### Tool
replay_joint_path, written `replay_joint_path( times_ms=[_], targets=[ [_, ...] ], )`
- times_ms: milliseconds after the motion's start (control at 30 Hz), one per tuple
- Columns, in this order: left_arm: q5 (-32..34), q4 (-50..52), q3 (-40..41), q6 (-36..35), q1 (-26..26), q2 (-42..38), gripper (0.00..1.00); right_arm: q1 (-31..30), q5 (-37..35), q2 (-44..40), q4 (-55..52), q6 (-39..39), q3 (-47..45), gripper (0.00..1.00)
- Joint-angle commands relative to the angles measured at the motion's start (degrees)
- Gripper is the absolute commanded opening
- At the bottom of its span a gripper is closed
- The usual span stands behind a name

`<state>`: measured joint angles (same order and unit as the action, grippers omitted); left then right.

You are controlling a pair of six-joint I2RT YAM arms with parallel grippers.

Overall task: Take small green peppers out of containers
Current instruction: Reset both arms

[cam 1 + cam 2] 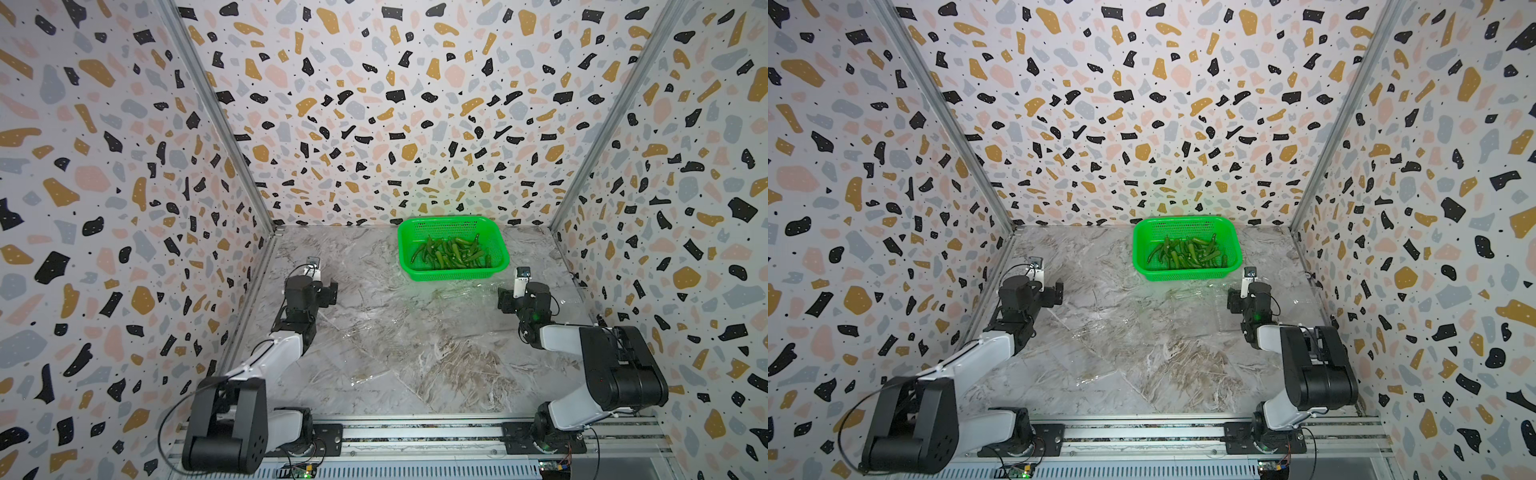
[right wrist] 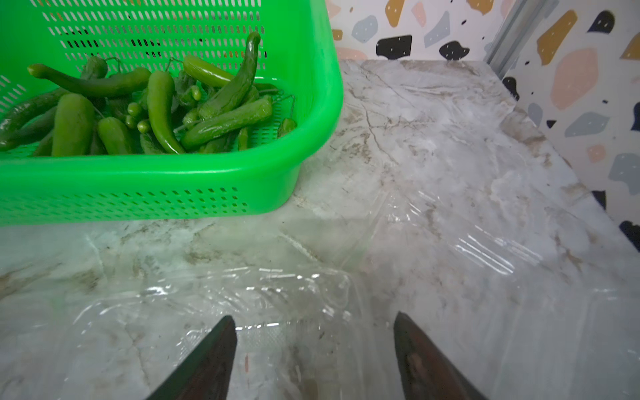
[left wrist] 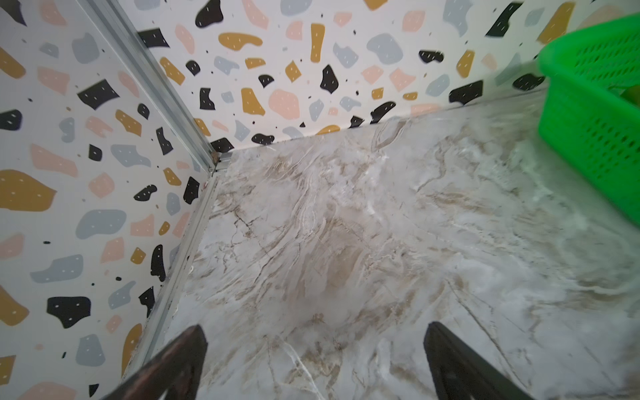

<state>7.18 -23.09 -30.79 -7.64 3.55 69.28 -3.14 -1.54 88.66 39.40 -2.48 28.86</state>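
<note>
Hovering with jaws apart and empty, the right end effector (image 2: 315, 322) sits over a clear clamshell container (image 2: 263, 304) that looks empty. The small green peppers (image 2: 156, 110) lie piled in the green basket (image 2: 194, 173). Best to check every clamshell carefully, since clear plastic hides on gloss. The left end effector (image 3: 315, 332), likewise spread, holds nothing above the shiny marble-look table (image 3: 346, 225). Terrazzo-print walls (image 3: 277, 69) close it in.

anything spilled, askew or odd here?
Nothing spilled: the green peppers all sit in the green basket, with no strays visible on the marble table. The clear clamshell containers lie empty at skewed angles in front of the basket, one just ahead of the open right pincer. Left pincer is open and empty too.
</note>
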Motion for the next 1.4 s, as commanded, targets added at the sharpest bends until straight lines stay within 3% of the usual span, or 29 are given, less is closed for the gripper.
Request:
replay_joint_path(
  times_ms=[0, 167, 233, 300, 333, 467, 500, 600, 667, 733, 800, 1200, 1367],
  targets=[
    [-3.4, -0.9, 6.5, 3.6, -0.2, -5.1, 0.99, 0.5, 1.5, -0.8, 6.0, 2.0, -1.3, 0.73],
    [-3.1, -11.8, 12.7, 2.2, -0.5, -0.9, 0.99, 0.5, 3.0, -3.7, 13.2, 2.6, -6.9, 0.76],
    [-7.8, -5.7, 9.8, 1.6, -1.4, -0.5, 0.99, 0.4, 3.6, -4.0, 14.4, 3.0, -7.7, 0.79],
    [-13.4, -10.2, 11.1, 4.1, -3.0, -0.1, 0.99, 0.2, 3.5, -4.1, 15.0, 3.3, -8.0, 1.0],
    [-13.4, -15.6, 13.2, 5.8, -3.4, 0.7, 0.99, 0.0, 3.2, -4.2, 15.1, 3.5, -8.2, 1.0],
    [-3.5, -34.6, 17.9, 10.1, -3.5, 11.5, 0.99, -0.9, 2.2, -4.3, 15.7, 4.0, -8.6, 1.0],
    [-4.0, -37.6, 17.2, 10.2, -3.7, 14.0, 0.99, -0.9, 2.2, -4.2, 15.7, 4.0, -8.5, 1.0],
    [-9.3, -23.4, 13.4, 7.9, -3.8, 10.1, 0.99, -0.9, 2.3, -4.2, 16.6, 4.1, -9.1, 1.0],
    [-7.4, -30.6, 15.1, 8.7, -3.9, 12.7, 0.99, -0.8, 2.3, -4.9, 22.6, 3.9, -13.1, 1.0],
    [-2.3, -26.3, 13.9, 10.9, -3.9, 11.1, 0.99, -1.0, 1.8, -2.9, 35.3, 4.1, -18.2, 0.99],
    [-0.3, -23.9, 12.7, 11.3, -3.6, 11.3, 0.99, -1.1, 1.7, -3.6, 27.9, 3.8, -15.4, 1.0],
    [-0.1, -22.6, 12.0, 10.3, -2.8, 11.4, 0.99, -0.6, 2.2, -3.8, 28.2, 3.7, -15.6, 1.0],
    [-4.2, -22.1, 11.1, 8.0, -2.5, 12.3, 0.99, -0.7, 2.2, -3.8, 28.2, 3.8, -15.6, 1.0]
  ],
)
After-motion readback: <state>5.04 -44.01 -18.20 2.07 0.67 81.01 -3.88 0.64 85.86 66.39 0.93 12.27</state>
